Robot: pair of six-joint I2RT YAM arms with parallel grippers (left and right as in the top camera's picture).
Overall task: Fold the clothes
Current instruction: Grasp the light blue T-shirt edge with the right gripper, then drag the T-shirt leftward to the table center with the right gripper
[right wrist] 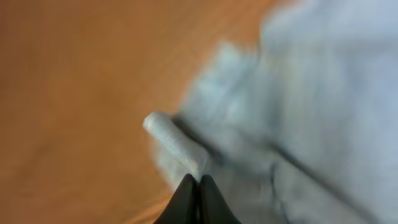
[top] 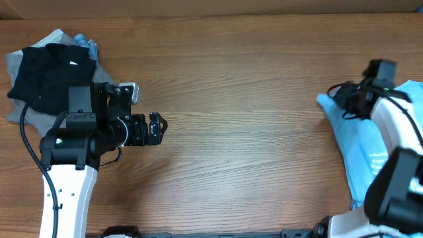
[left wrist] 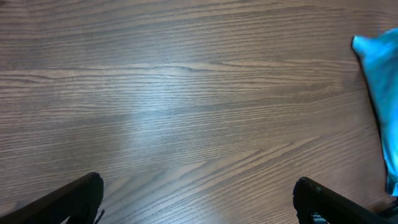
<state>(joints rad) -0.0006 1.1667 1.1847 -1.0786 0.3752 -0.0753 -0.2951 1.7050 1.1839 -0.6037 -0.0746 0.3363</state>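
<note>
We are seeing the light blue T-shirt (top: pixel 360 142) lying bunched at the table's right edge, its upper left corner pointing inward. The right gripper (top: pixel 336 98) is pressing its jaws fully together on that corner's edge, though the wrist view is blurring the pinch. A broad stretch of wood table (top: pixel 251 79) is lying between it and the left gripper (top: pixel 158 125), which is hovering spread wide and holding nothing, beside the black and grey pile (top: pixel 46 76) at the far left corner

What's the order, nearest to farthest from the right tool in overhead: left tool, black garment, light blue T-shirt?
1. light blue T-shirt: far right, its corner pinched in the right tool.
2. left tool: left of centre, standing open.
3. black garment: top-left corner, beyond the left arm.
</note>
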